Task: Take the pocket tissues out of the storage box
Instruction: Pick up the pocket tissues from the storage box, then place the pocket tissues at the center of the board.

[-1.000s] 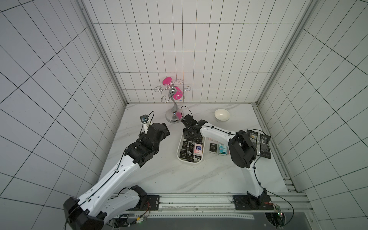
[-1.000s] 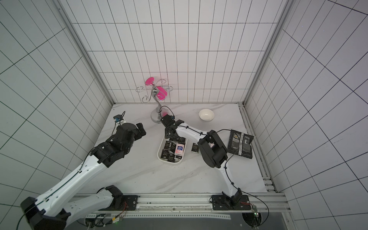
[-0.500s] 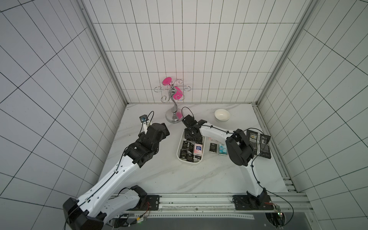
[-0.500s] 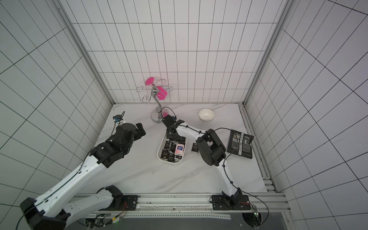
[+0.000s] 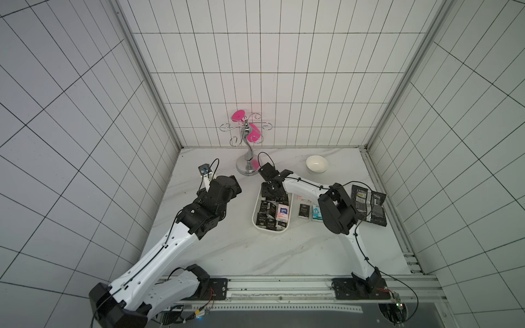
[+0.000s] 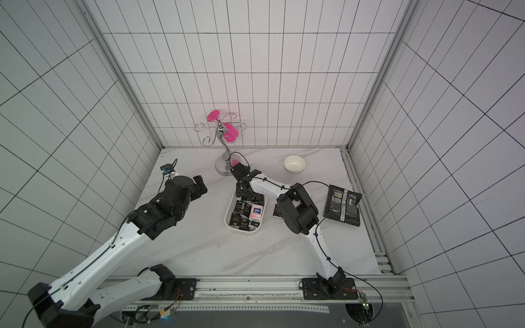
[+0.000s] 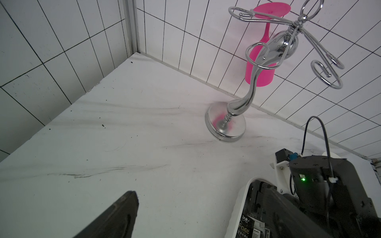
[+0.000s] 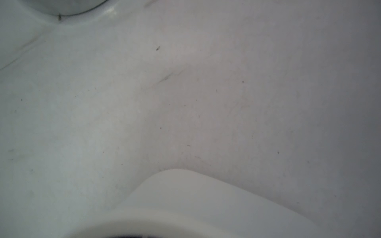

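Edging nearer the storage box (image 5: pixel 254 220), the right elbow (image 5: pixel 338 213) is shifting; the right hand (image 5: pixel 272 195) is staying among the pocket tissues (image 5: pixel 271 211) at the box's far end, grasp impossible to tell; other packs (image 5: pixel 304 211) are lying on the tabletop (image 5: pixel 227 250) beside the box; the left hand (image 5: pixel 234 186) is hovering apart, state unclear

The right arm's elbow (image 5: pixel 338 213) has folded in toward the jaws of the right gripper (image 5: pixel 273 195) — a small sideways swing, most of it in the first half of that second. The black foil pouches (image 5: pixel 369 207), on the far side of the elbow from the jaws, have come out from under it along their nearer edge — while the loose pocket tissues (image 5: pixel 304 211) between jaws and elbow now sit right against its dark housing.
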Robot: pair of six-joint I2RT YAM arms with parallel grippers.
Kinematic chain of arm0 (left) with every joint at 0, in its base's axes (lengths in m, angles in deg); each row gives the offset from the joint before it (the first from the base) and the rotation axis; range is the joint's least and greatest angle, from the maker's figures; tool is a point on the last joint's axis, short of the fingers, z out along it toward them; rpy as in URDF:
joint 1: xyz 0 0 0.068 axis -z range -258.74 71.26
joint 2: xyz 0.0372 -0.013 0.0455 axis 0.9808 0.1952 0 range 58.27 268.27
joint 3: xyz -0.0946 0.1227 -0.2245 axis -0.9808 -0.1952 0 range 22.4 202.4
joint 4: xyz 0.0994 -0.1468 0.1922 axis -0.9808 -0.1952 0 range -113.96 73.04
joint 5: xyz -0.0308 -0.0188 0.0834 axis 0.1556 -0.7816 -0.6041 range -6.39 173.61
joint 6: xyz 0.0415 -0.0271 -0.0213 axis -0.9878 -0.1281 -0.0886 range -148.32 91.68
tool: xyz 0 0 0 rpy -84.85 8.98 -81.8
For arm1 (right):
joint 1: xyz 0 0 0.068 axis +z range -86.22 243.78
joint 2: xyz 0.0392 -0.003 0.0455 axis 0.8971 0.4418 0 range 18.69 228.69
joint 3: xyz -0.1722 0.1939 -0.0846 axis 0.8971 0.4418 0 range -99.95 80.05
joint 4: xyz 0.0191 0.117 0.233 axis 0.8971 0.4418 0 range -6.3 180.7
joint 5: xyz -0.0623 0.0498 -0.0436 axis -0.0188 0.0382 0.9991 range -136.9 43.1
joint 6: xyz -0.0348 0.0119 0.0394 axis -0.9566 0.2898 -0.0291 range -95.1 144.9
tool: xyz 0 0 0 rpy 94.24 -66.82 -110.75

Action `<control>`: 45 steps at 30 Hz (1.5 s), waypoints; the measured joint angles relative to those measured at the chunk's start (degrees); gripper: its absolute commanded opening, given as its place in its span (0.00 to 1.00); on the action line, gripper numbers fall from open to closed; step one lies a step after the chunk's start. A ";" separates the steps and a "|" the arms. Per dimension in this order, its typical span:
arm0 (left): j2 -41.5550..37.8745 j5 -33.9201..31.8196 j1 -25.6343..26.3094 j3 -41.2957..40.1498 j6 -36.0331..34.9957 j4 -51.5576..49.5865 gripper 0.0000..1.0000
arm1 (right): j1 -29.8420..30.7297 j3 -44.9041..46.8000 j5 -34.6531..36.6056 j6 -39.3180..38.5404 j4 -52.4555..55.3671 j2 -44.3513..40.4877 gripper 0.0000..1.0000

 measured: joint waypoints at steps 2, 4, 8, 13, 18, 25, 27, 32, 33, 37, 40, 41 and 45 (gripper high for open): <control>-0.13 -0.02 0.00 0.00 0.00 0.00 0.98 | 0.04 -0.33 -0.31 0.02 0.11 0.24 0.60; -0.26 -0.02 0.00 0.00 0.00 -0.02 0.98 | 0.13 -1.07 -0.48 0.04 0.24 0.66 0.56; -0.42 -0.15 0.00 0.00 0.00 -0.24 0.98 | 0.50 -1.62 -0.94 0.24 -0.04 1.07 0.49; -0.66 -0.33 0.00 0.00 0.02 -0.59 0.98 | 1.25 -1.84 -2.58 0.83 -0.87 1.16 0.46; -0.68 -0.44 0.00 0.00 0.02 -0.79 0.98 | 2.58 -2.08 -4.04 0.92 -1.62 1.11 0.46; -0.68 -0.83 0.00 0.00 0.02 -0.79 0.98 | 3.43 0.81 -4.28 0.70 -2.93 -5.25 0.46; -0.61 -0.87 0.00 0.00 0.04 -0.79 0.98 | 3.48 2.86 -4.17 0.48 -3.30 -9.66 0.46; 0.26 -0.85 0.00 0.52 0.00 -0.85 0.98 | 3.30 8.52 -3.06 -0.48 -5.53 -20.31 0.47; 0.35 -0.90 0.00 0.70 -0.02 -0.85 0.98 | 3.04 10.49 -2.93 -0.66 -5.97 -22.40 0.47; 0.35 -1.40 0.00 1.16 -0.48 -0.79 0.99 | 1.27 20.20 -2.45 -1.51 -6.58 -29.88 0.46; 0.37 -1.73 0.00 1.16 -0.81 -0.74 0.98 | -0.48 28.70 -1.03 -2.14 -6.05 -35.08 0.46; 0.39 -1.79 0.00 1.16 -0.87 -0.72 0.99 | -0.92 31.15 -0.55 -2.25 -5.77 -36.65 0.46; 0.81 -1.90 -0.02 1.16 -0.87 -0.04 0.98 | -0.68 40.35 1.11 -2.03 -4.79 -44.06 0.46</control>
